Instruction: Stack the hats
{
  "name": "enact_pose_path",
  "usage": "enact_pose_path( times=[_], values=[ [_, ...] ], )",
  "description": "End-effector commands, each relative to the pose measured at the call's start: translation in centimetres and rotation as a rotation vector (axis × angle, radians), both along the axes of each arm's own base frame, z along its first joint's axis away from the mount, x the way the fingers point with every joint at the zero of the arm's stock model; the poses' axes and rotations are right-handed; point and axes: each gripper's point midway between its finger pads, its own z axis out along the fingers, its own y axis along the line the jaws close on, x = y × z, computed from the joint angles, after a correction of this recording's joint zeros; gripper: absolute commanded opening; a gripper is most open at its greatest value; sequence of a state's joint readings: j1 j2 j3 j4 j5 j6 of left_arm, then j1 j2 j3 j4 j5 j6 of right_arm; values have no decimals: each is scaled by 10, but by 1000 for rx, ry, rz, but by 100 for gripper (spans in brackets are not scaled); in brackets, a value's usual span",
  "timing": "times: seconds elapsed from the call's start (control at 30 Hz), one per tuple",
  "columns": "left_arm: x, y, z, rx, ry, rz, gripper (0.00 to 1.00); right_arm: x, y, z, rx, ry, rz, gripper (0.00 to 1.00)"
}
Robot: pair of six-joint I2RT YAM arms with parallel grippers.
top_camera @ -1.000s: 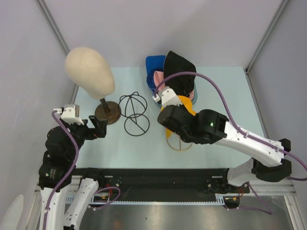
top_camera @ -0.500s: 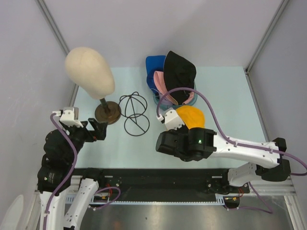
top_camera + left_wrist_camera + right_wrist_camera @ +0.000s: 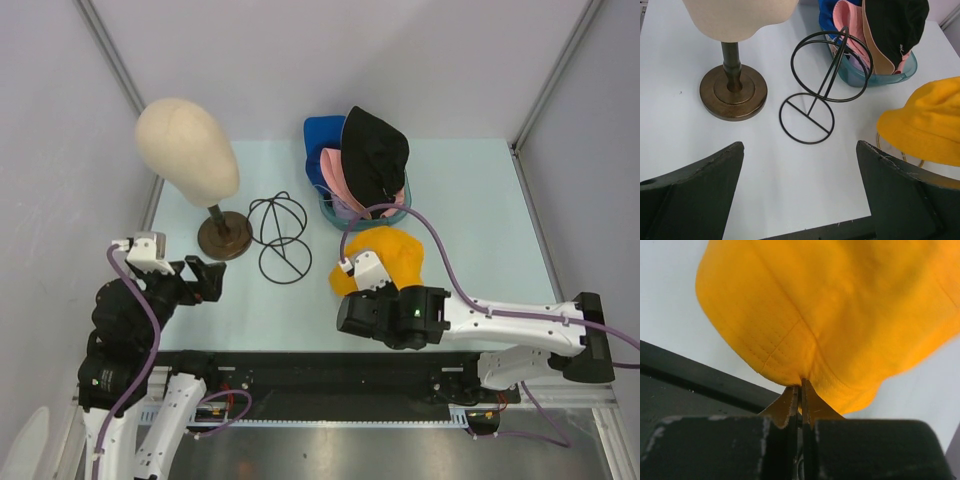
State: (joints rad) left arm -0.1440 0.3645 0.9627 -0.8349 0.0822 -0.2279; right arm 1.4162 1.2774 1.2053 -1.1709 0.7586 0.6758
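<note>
Orange bucket hat (image 3: 388,258), brim pinched in our right claw (image 3: 801,389), has come nearward from the hat pile (image 3: 375,160) beyond it; left claw (image 3: 799,150) gapes idle; we judge restacking next.

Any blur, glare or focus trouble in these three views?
Top view: sharp and evenly lit, with only faint shadows. Left wrist: sharp, but the table is washed out to near white. Right wrist: the orange hat fills the frame at close range, its stitching crisp and its right edge slightly soft.
</note>
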Motion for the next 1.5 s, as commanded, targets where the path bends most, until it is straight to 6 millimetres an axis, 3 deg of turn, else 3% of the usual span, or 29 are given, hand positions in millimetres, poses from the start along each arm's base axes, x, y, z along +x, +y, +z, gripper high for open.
enact_pose_path(
  times=[0.0,0.17,0.4,0.67,0.83,0.93,1.1,1.2,1.23,1.27,1.33,1.47],
  values=[
    [-4,-2,-5,-9,17,-12,100,-5,23,-29,54,69,18,0],
    [-4,-1,-4,-12,15,0,100,-3,35,-52,83,101,21,0],
    [-2,0,-3,-17,21,7,100,32,40,-44,105,51,8,0],
    [4,-2,-3,-54,18,18,100,71,38,-53,77,64,-32,0],
    [17,-19,1,-141,-8,-38,100,91,25,-50,52,53,-83,0],
    [27,-18,1,-151,-4,-17,100,101,18,-45,58,48,-97,0],
    [28,-1,8,-78,-10,54,100,110,27,-32,65,32,-85,0],
    [23,6,3,-38,2,78,100,107,37,-36,18,48,-86,0],
    [19,8,1,-34,8,82,100,110,43,-27,24,28,-93,0],
    [17,8,0,-36,7,82,100,104,49,-34,-13,40,-82,0],
    [14,7,-6,-44,25,81,100,104,56,-30,-28,21,-80,0],
    [11,4,-11,-60,36,68,100,99,66,-50,-68,53,-61,0]
  ],
)
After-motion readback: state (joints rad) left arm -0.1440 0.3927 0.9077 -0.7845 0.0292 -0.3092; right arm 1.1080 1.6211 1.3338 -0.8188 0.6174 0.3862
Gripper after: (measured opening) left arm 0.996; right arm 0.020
